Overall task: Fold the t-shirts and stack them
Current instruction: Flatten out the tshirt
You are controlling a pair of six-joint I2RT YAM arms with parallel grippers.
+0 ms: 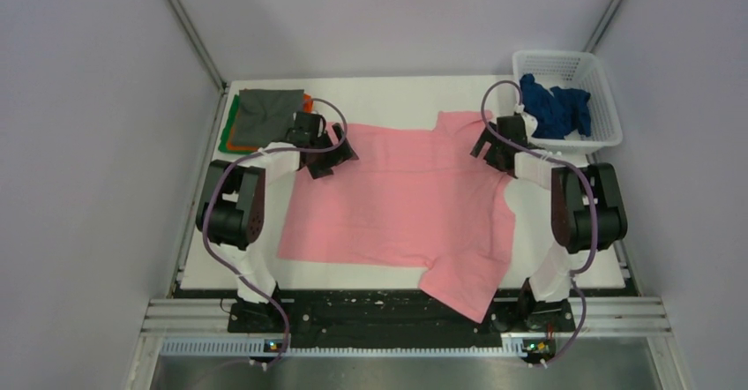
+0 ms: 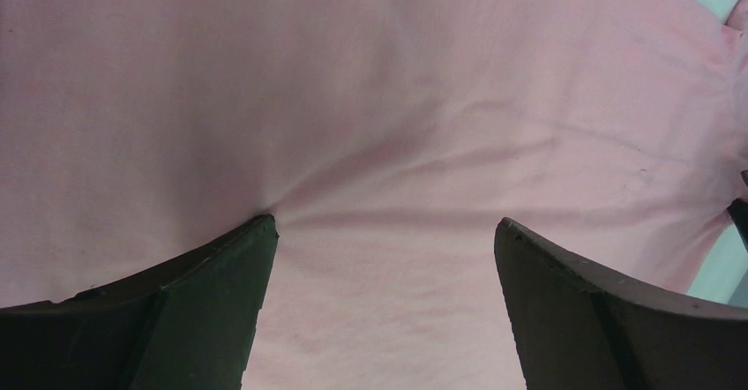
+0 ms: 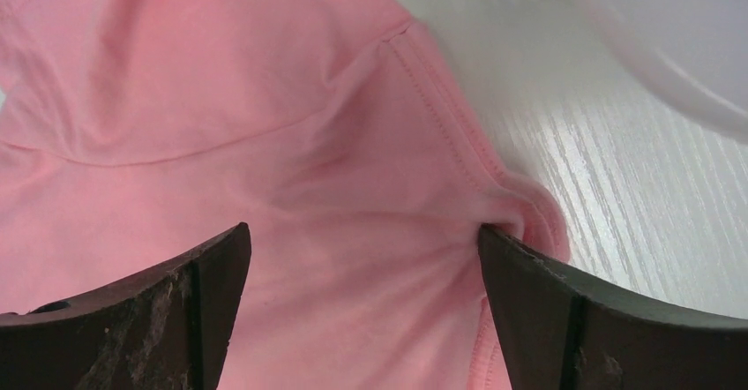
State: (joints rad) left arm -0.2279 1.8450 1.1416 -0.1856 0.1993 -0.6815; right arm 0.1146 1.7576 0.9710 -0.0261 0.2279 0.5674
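Observed light pink short-sleeved cloth t-shirt spread flat directly beneath and between left claw and right claw. Runs from both claws back toward the arm bases, with one sleeve reaching onto the black base plate.

Left wrist view: pink cloth all around left claw, with creases radiating from the fingertip at the left of that view.

Right wrist view: stitched sleeve seam just ahead of right claw, with a bunched hem against the fingertip at the right of that view.

Noted folded square stack just beside left claw, on its outer far side:
- dark grey cloth t-shirt on top
- orange cloth t-shirt showing as an edge
- green cloth t-shirt lowest

Noted crumpled dark blue cloth t-shirt just beyond right claw, on its outer side, inside white plastic mesh basket.

Recorded white worktop under everything, with pale grey walls around.

Logged both claws spread wide, gripping nothing.
- Left claw: tips down on the pink cloth, one pressing a pucker into it.
- Right claw: tips down on the pink cloth at its far right edge, with bare worktop just outboard.
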